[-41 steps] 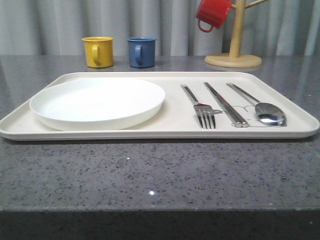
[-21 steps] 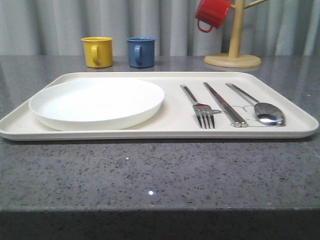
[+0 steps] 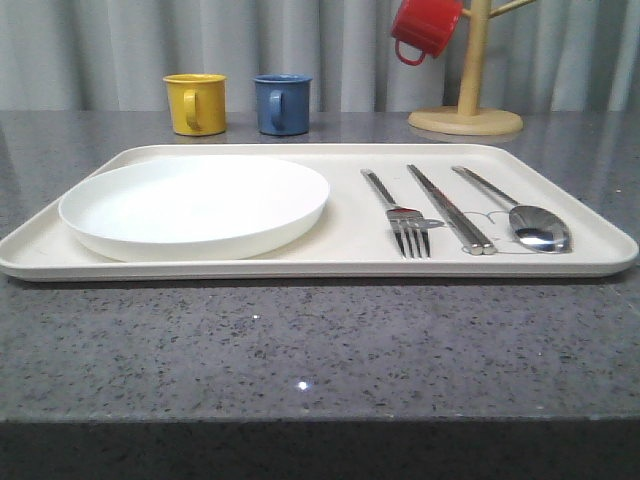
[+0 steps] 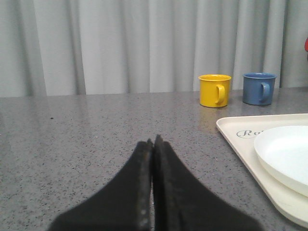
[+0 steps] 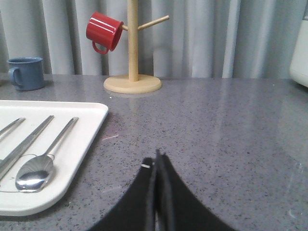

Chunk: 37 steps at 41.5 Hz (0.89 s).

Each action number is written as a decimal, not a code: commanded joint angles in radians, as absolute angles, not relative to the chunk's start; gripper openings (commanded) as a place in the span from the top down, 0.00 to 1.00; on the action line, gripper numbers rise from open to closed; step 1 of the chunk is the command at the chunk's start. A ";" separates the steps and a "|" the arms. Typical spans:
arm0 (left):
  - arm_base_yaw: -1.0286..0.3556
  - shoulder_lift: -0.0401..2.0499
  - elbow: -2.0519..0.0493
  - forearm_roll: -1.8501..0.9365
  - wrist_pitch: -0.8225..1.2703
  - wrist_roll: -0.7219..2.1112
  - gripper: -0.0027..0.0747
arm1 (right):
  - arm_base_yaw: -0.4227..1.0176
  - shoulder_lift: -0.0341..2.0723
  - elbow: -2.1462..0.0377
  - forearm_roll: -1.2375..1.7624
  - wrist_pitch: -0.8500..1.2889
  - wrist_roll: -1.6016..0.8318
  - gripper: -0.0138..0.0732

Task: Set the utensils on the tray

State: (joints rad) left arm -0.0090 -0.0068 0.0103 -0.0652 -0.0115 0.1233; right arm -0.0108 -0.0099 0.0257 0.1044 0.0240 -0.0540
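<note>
Resting on the tray (image 3: 560,190), plate (image 3: 195,205), fork (image 3: 400,215), chopsticks (image 3: 450,210) and spoon (image 3: 520,215) look placed; both hands, left (image 4: 153,144) and right (image 5: 157,159), sit closed and empty, so nothing seems left.

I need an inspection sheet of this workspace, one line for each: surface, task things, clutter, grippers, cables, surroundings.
Surface: grey speckled countertop, dry, no spills seen.
Task things: cream tray holds the white plate on its left part; fork, chopsticks and spoon lie side by side on its right part, apart from each other.
Clutter: yellow mug and blue mug stand behind the tray; red mug hangs on a wooden mug tree.
Grippers: left gripper and right gripper both shut, holding nothing, over bare countertop beside the tray.
Cables: nothing seen.
Surroundings: grey curtain behind the counter.
</note>
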 commanded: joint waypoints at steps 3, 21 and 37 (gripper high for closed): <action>-0.008 -0.029 0.006 -0.075 -0.091 0.125 0.99 | -0.018 -0.027 0.026 0.110 -0.064 -0.063 0.92; -0.008 -0.029 0.006 -0.075 -0.091 0.125 0.99 | -0.018 -0.027 0.026 -0.015 -0.071 0.099 0.92; -0.008 -0.029 0.006 -0.075 -0.091 0.125 0.99 | -0.018 -0.027 0.026 0.060 -0.078 0.045 0.92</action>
